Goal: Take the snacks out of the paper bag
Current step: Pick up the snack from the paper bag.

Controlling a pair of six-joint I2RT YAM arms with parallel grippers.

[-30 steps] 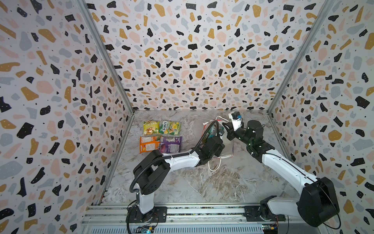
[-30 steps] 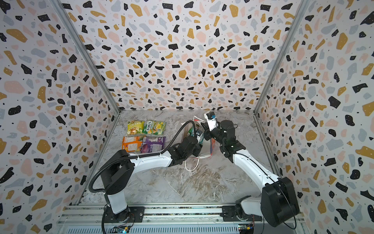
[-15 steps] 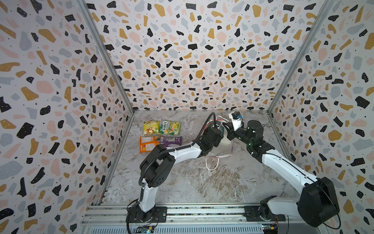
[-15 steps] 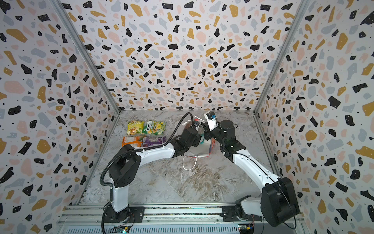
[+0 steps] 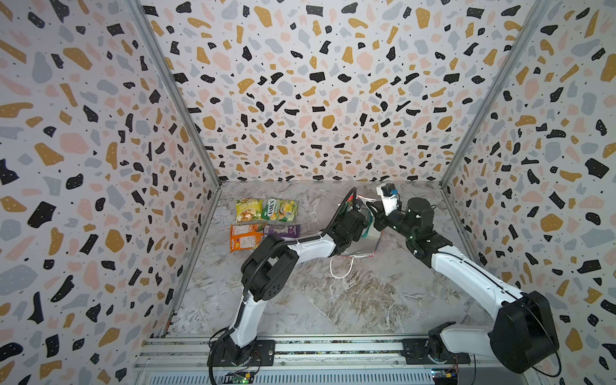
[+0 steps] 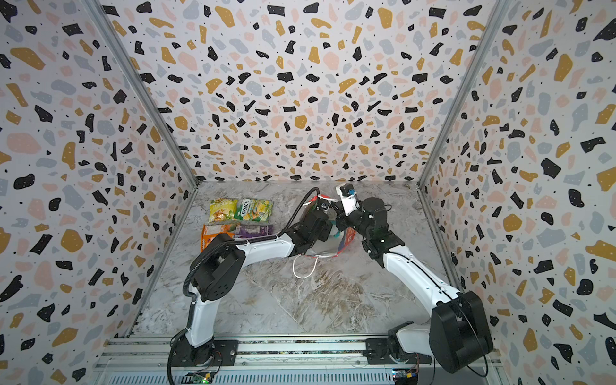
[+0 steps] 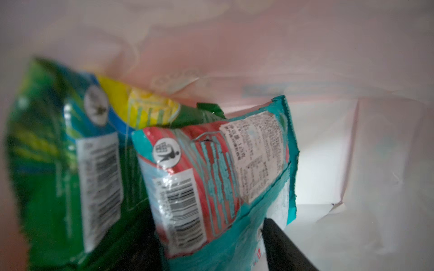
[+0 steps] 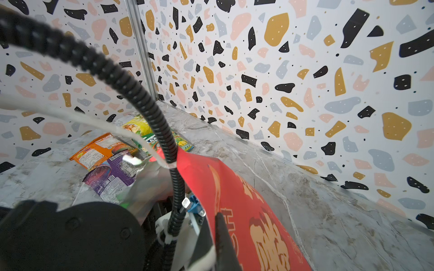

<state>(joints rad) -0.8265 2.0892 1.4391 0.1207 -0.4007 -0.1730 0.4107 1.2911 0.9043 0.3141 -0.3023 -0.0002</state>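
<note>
At the left of the counter [image 5: 333, 300], four packets are already laid out in a block, just beside one another: yellow [image 5: 248, 210], FOX'S [image 5: 279, 209], orange [image 5: 246, 237] and purple [image 5: 282, 230]. To their right, the bag [image 5: 365, 246] is seen in both top views with the left arm reaching into its mouth and a cord handle [image 5: 341, 266] trailing on the counter.

Inside, two packets are left: a green packet [image 7: 58, 152] and, overlapping it, a teal packet [image 7: 211, 176]. The left fingers [image 7: 281, 246] are set on either side of the teal packet's near end; whether it is already gripped cannot be told. The right fingers [image 8: 223, 237] are pressed together on the bag's red wall near the rim, so that the mouth is held open.

The step in hand is judged to be the teal packet's removal. It would best be pinched by its near sealed edge alone, with the green packet left out of the grip. The pull should run straight back along the bag so that the paper is not dragged or creased. The rim should be held firm meanwhile. The packet could then be laid by the other four.
</note>
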